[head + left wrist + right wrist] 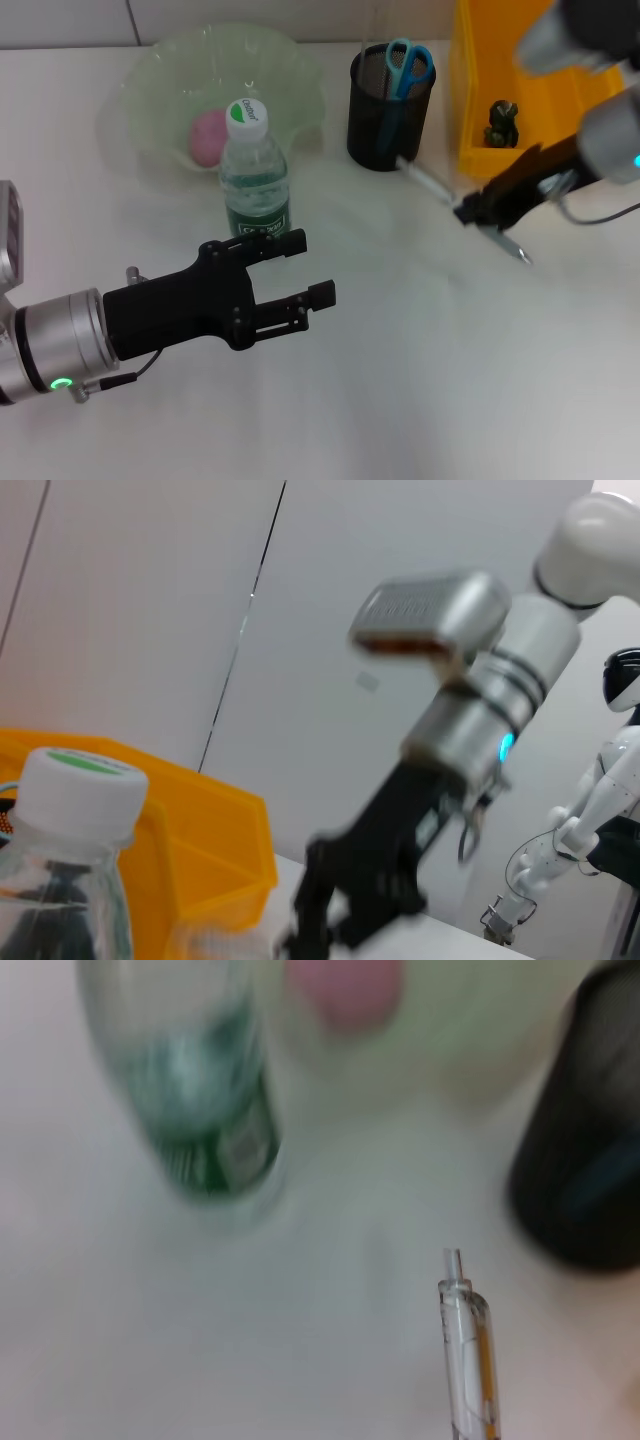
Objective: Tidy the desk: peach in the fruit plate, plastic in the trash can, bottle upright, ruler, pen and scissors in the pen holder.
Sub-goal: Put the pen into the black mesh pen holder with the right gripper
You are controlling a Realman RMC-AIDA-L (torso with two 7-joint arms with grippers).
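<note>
White matte desk [400,400] fills the head view, with pale wall panels along the upper edge. Nearest, lower left of frame: left gripper [305,270], black angular fingers spread wide and holding nothing, hovering just in front of the bottle. Mid frame, left of centre: water bottle [254,175] stands upright, clear thin plastic with green label and white cap; judged light if near empty, walls soft under squeeze, smooth and somewhat slippery, best taken around the labelled waist. Right of centre: right gripper [470,208], black, closed on a pen [430,182]; the clear barrel pokes out toward the upper left, tip close to the holder's base, and a thin metallic piece [512,245] hangs out the other side toward the lower right; whether that is part of the pen I cannot tell. Pen judged light, stiff, slick round barrel; the mid-barrel hold looks adequate, but it could pivot in the jaws when tipped up. Right wrist view shows the transparent barrel with an orange core. Farther back: black mesh pen holder [388,115], cylindrical, with blue-handled scissors [408,65] already standing inside. Upper left: translucent pale-green fruit plate [160,70], wavy rim, pink peach [209,137] lying in it. Upper right: yellow plastic trash can [470,100], with a small dark crumpled item [501,123] inside.
</note>
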